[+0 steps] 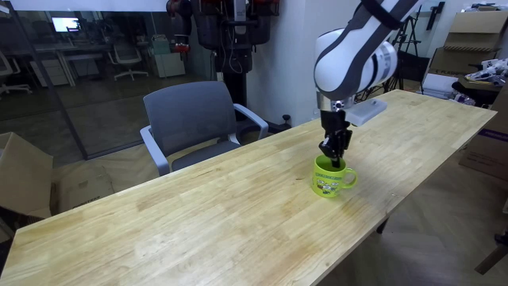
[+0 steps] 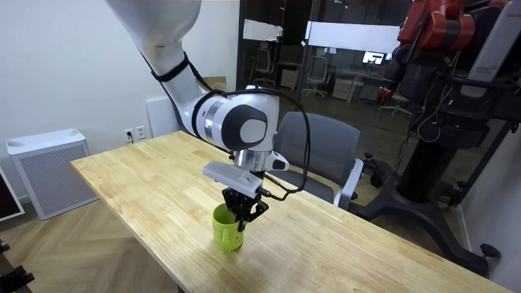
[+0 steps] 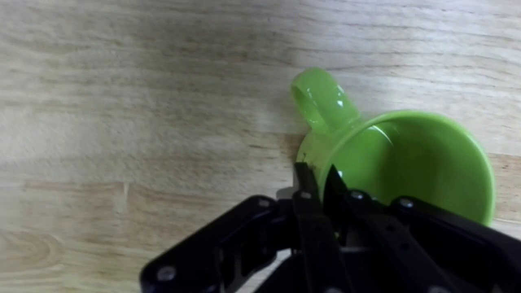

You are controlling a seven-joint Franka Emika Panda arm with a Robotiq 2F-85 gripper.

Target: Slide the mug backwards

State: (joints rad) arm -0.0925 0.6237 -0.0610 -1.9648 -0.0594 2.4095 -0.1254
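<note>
The lime-green mug (image 1: 323,186) stands upright on the wooden table (image 1: 190,222); it also shows in an exterior view (image 2: 220,232) and in the wrist view (image 3: 411,158). Its loop handle shows at the upper left of the mug in the wrist view. My gripper (image 3: 319,179) is shut on the mug's wall, one finger inside the rim and one outside. The gripper points down from above in both exterior views (image 1: 335,161) (image 2: 241,224). The lower finger parts hide a stretch of the rim in the wrist view.
A grey chair (image 1: 190,119) stands against the table's long edge. A dark and red robot (image 2: 431,101) stands beyond it. An air purifier (image 2: 57,175) is on the floor by the wall. Cardboard boxes (image 1: 24,174) stand on the floor.
</note>
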